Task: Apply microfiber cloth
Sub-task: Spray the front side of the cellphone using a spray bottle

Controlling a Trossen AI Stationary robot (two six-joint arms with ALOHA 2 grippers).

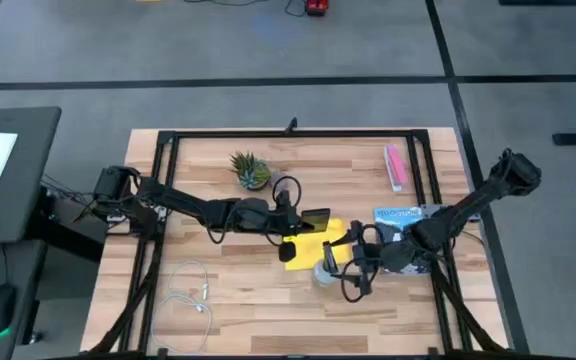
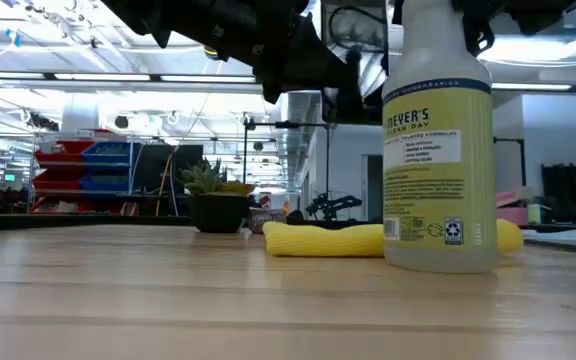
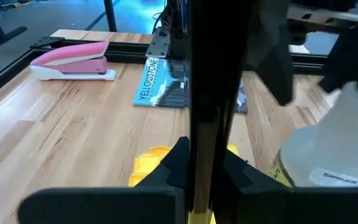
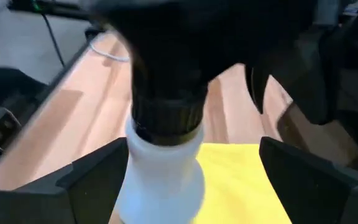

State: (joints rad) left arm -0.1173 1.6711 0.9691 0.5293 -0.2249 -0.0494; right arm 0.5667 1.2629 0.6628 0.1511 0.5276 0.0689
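Table centre crowded: microfiber cloth lies flat, spray bottle upright at its near edge, left gripper holding a phone edge-up over its far-left part. Right gripper flanks the bottle. Potted plant far left, book right. Near-left: only a white cable, otherwise open wood.

Bystander items on my table

I see a small potted succulent toward the far edge, a pink stapler near the far right corner, a blue Yellowstone booklet lying flat nearer than it, a white cable loosely coiled at the near left, and a Meyer's spray bottle standing upright.
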